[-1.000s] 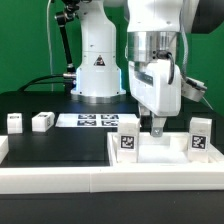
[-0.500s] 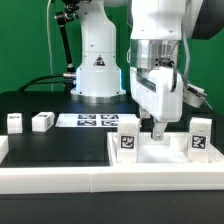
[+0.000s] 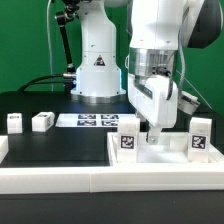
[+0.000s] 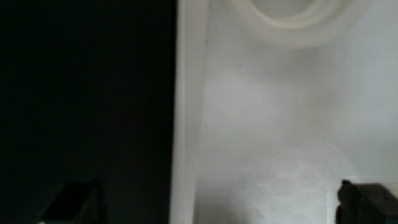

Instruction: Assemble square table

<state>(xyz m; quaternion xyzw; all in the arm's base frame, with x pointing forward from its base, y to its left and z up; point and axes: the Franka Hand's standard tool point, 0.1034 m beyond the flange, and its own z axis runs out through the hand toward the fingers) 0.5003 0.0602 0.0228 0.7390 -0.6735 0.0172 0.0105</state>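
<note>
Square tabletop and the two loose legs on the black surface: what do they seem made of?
Square tabletop: apparently white plastic, smooth and matte, given its even colour and moulded raised rim. Leftmost leg and leg beside it: seemingly the same plastic, with the same dull white and crisp block edges.

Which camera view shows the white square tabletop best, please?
The exterior view: the tabletop shows most of its outline, under the end effector. The wrist view shows only a close, blurred white patch of it with one round recess.
</note>
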